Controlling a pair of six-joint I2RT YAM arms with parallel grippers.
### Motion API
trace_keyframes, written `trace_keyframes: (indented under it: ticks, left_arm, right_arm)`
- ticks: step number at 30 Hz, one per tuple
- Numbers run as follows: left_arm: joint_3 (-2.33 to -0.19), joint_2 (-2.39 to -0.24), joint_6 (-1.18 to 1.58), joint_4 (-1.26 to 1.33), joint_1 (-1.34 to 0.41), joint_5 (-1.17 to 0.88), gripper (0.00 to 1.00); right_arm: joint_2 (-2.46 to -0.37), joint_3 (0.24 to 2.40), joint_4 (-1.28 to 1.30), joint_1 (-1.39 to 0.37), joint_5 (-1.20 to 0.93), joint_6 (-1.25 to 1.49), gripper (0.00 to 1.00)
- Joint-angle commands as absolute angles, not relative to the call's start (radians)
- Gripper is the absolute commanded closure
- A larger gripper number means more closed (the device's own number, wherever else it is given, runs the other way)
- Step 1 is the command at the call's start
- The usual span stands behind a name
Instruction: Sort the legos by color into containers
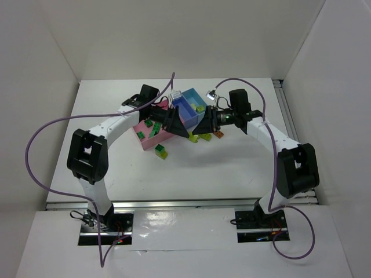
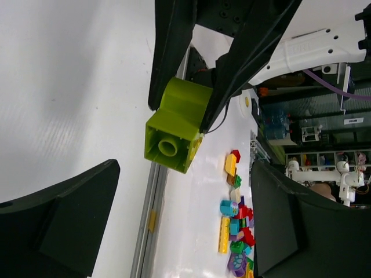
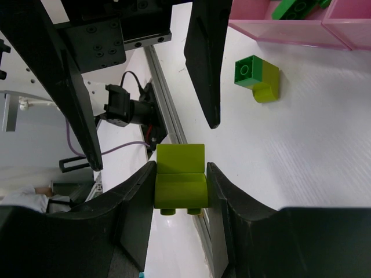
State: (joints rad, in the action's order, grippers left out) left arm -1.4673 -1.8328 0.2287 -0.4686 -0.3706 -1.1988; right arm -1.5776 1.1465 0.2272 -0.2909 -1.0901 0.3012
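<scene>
Above the worktop [image 1: 232, 168], midway between the two arms, a translucent yellow-green brick [image 3: 179, 179] hangs clear of everything else. The right end effector [image 3: 181, 174] is clamped on it, one finger flat against each side face. The brick's hollow underside faces the left wrist camera, and its far half sticks out past the right fingertips.

The left end effector [image 1: 178, 124] faces it head-on with its fingers spread wide on either side, touching nothing. This reads as a hand-over from right to left.

To do it well, the left fingers should advance only onto the exposed half of the brick. They line up on roughly the same axis as the right pair, so going deeper risks finger meeting finger. The left fingers should close squarely on the smooth side walls, and the right should let go only once that grip is firm, otherwise the brick drops to the worktop.

Below and to the side stands the pink bin [image 3: 290, 33], with dark green pieces in it. A green and yellow-green stack [image 3: 258, 78] lies loose on the worktop just beside the bin.
</scene>
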Motion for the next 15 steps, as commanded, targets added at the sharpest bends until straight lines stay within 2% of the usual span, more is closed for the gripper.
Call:
trace_keyframes:
  ticks: [1, 6, 11, 15]
  left_arm:
    - [-1.465, -1.835, 0.268, -0.361, -0.391, -1.284, 0.05]
    - [-1.465, -1.853, 0.302, -0.302, -0.411, -1.298, 0.16]
    - [-1.465, -1.873, 0.293, -0.293, -0.42, -1.307, 0.18]
    - [-1.465, -1.873, 0.284, -0.293, -0.42, -1.319, 0.29]
  right_arm:
    - [-1.534, 1.187, 0.183, -0.29, -1.137, 0.288, 0.76]
    - [-1.534, 1.187, 0.155, -0.29, -1.157, 0.307, 0.76]
    - [-1.534, 1.187, 0.146, -0.29, -1.175, 0.325, 0.76]
    - [-1.525, 1.187, 0.135, -0.29, -1.184, 0.325, 0.76]
